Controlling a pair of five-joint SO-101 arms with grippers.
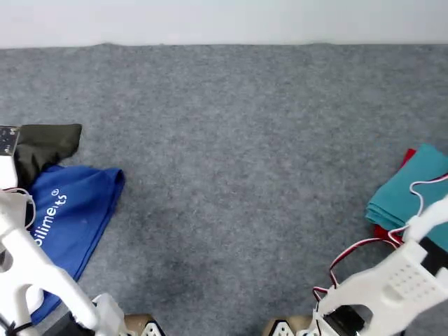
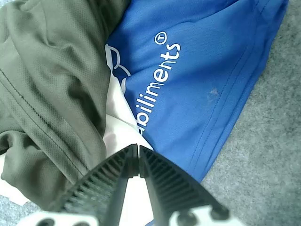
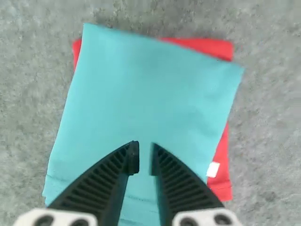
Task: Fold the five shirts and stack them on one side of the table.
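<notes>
1. The blue shirt point(image 1: 77, 210) point(image 2: 202, 80) lies loosely spread at the left edge of the grey table point(image 1: 238, 140), unfolded, with white print across it.
2. An olive shirt point(image 1: 45, 143) point(image 2: 51, 84) sits crumpled just beyond the blue shirt, toward the far side, and touches it.
3. In the left wrist view a white shirt point(image 2: 117, 122) shows between the olive shirt and the blue shirt, tucked partly under both.
4. The left arm point(image 1: 28, 259) stands over the near part of the blue shirt and hides some of it.
5. The left gripper point(image 2: 139, 149) hangs above the seam where the white shirt meets the blue shirt. Its jaws are clenched tip to tip and nothing is caught between them.
6. Well apart from the blue shirt, at the opposite edge of the table, a teal shirt point(image 1: 413, 185) point(image 3: 150, 89) lies folded into a neat rectangle.
7. The teal shirt rests on a folded red shirt point(image 1: 408, 157) point(image 3: 221, 47), which peeks out along two of its sides.
8. The right arm point(image 1: 392, 280) is on that same side, far from the blue shirt, trailing a red and white cable point(image 1: 350, 255).
9. The right gripper point(image 3: 144, 157) hovers over the teal shirt. Its jaws are released by a narrow gap and grasp nothing.
</notes>
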